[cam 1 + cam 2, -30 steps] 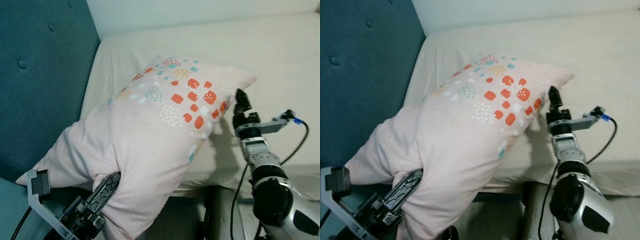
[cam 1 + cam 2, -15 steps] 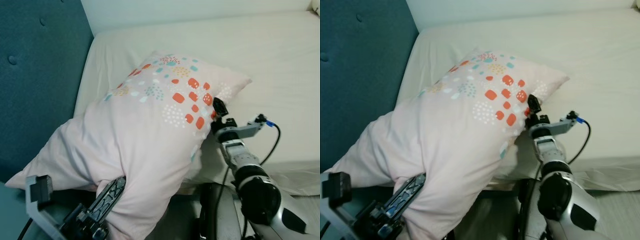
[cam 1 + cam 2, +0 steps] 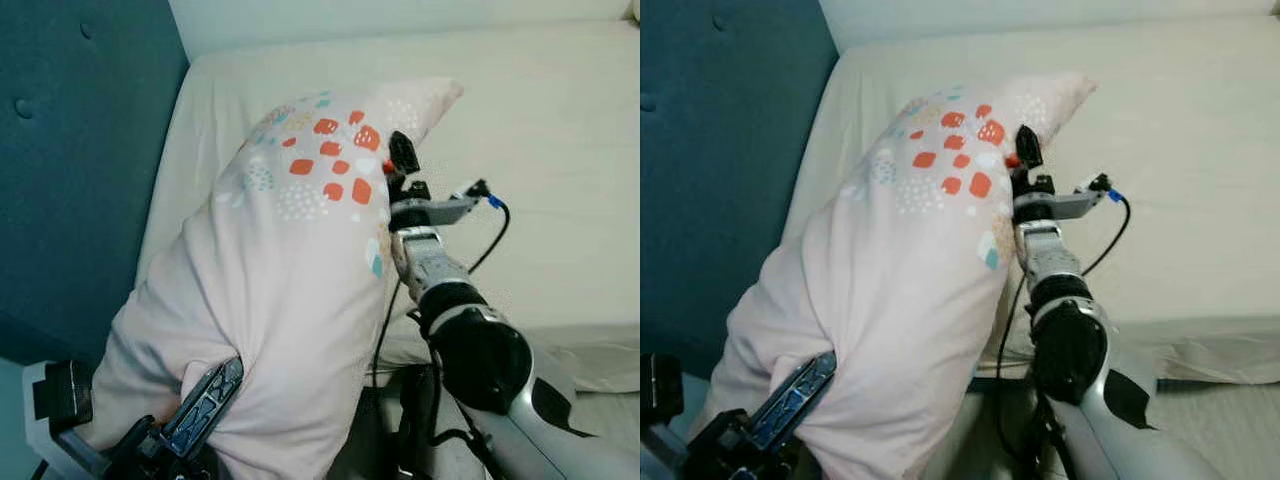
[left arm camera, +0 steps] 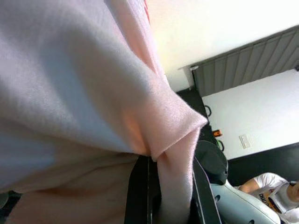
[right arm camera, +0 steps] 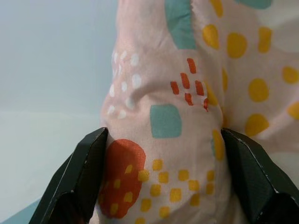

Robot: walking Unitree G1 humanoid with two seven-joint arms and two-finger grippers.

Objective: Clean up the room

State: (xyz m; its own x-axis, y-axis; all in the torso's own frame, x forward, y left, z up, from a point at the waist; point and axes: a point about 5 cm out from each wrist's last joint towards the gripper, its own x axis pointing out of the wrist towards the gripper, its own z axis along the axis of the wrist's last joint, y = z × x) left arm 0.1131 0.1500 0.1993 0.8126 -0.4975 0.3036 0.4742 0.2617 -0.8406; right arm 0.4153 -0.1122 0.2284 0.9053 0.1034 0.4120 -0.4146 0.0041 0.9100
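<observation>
A big pale pink pillow (image 3: 285, 280) with orange, teal and white spots is held up over the near corner of the bed (image 3: 560, 130), between my two arms. My left gripper (image 3: 205, 400) is shut on its lower near edge; in the left wrist view the pink fabric (image 4: 173, 130) is pinched between the black fingers (image 4: 138, 196). My right gripper (image 3: 400, 155) grips the pillow's upper right side. In the right wrist view its fingers (image 5: 79, 172) bracket a bulge of spotted pillow cloth (image 5: 163, 140).
A teal padded headboard (image 3: 70, 150) rises on the left. The cream-sheeted mattress stretches away to the right and back. A pale wall (image 3: 400, 15) runs behind the bed. A black cable (image 3: 490, 235) loops off my right wrist. A person (image 4: 275, 191) in white sits in the left wrist view's corner.
The pillow has been raised and stood steeper, its spotted end now higher. My right gripper moved up and left, from beside the pillow's edge onto it. The camera shifted slightly.
</observation>
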